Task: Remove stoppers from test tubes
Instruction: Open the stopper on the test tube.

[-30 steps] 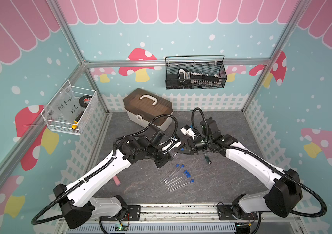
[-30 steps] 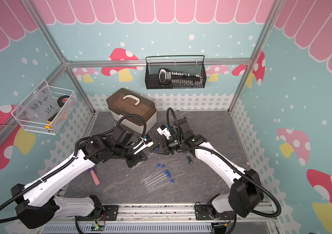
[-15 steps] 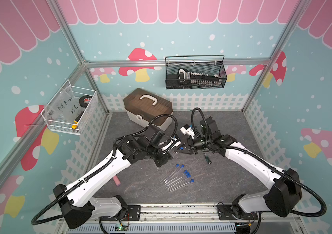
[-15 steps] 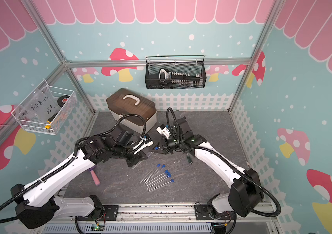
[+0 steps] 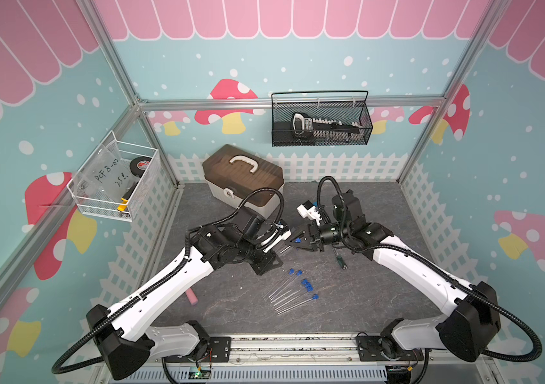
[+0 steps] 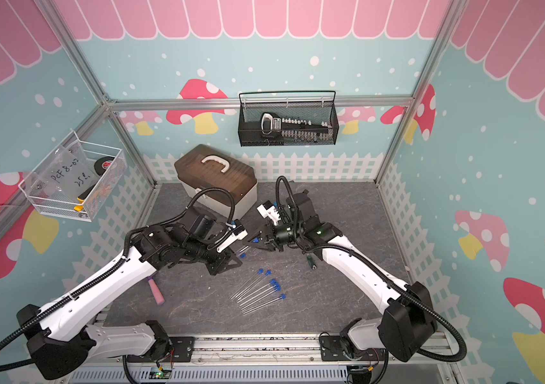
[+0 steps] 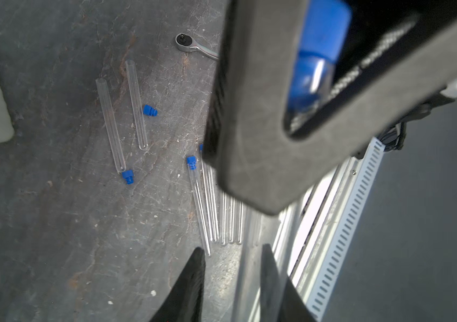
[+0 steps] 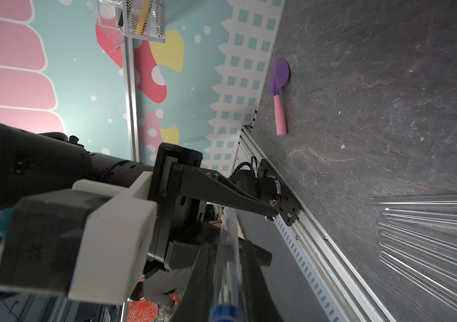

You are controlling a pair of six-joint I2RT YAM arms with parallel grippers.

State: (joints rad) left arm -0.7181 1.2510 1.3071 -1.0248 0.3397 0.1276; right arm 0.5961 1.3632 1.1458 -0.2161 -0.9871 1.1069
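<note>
Pointing toward frame left in both top views, the held tube (image 8: pixel 230 231) hangs nearly level over the table (image 5: pixel 347 299). Its long axis runs right to left from the right gripper (image 8: pixel 226 249), whose fingers are pressed onto its end capped by a blue stopper (image 5: pixel 296 239). The left gripper (image 7: pixel 233 251) faces it with jaws standing apart at the tube's far end. Both arms reach in from the lower corners, wrists meeting mid-frame. Lower centre, the capped tubes (image 5: pixel 289 294) lie fanned on a diagonal, blue ends to the upper right. Two bare tubes (image 7: pixel 110 125) and two loose stoppers (image 7: pixel 150 110) lie beside them.
</note>
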